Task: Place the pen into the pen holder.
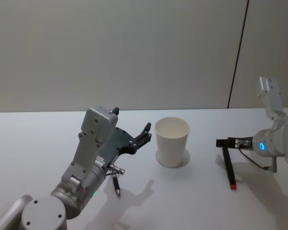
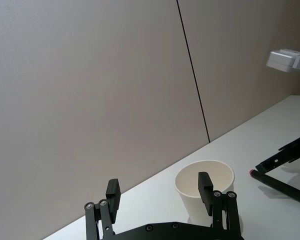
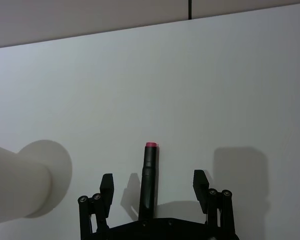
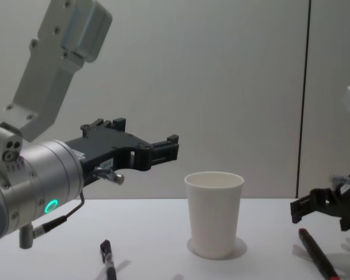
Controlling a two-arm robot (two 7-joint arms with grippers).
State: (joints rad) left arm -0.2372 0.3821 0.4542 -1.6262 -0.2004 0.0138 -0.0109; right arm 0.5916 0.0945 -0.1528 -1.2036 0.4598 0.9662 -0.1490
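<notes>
Grey wall [image 1: 110, 48] with one dark seam backs a plain white desk [image 1: 43, 134]. From the head view, the pen holder [image 1: 172, 142] stands upright mid-desk. The pen [image 1: 229, 168], black with a red end, lies flat on the desk well to the holder's right. The right claw [image 1: 228, 143] sits low over the pen's black end. The left claw [image 1: 140, 138] hangs raised just left of the holder, above a second pen [image 1: 116, 184] on the desk.

In the left wrist view, the left claw [image 2: 159, 192] has its fingers wide apart with nothing between them, and the holder [image 2: 222, 182] stands beyond.

In the right wrist view, the right claw [image 3: 153, 186] is spread, straddling the pen [image 3: 150, 160] with a gap on each side. The holder [image 3: 15, 185] stands off to one side.

In the chest view, the left claw [image 4: 163, 153] floats just left of the holder [image 4: 213, 216]. The right claw [image 4: 303, 210] is low, just above the pen [image 4: 316, 256].

The pen looks light, stiff and slim, and its smooth round barrel is likely to roll or slip. A firm pinch across the barrel, well short of the end that goes in first, seems best. The holder looks light, empty and easy to tip, so its rim should not be knocked.
</notes>
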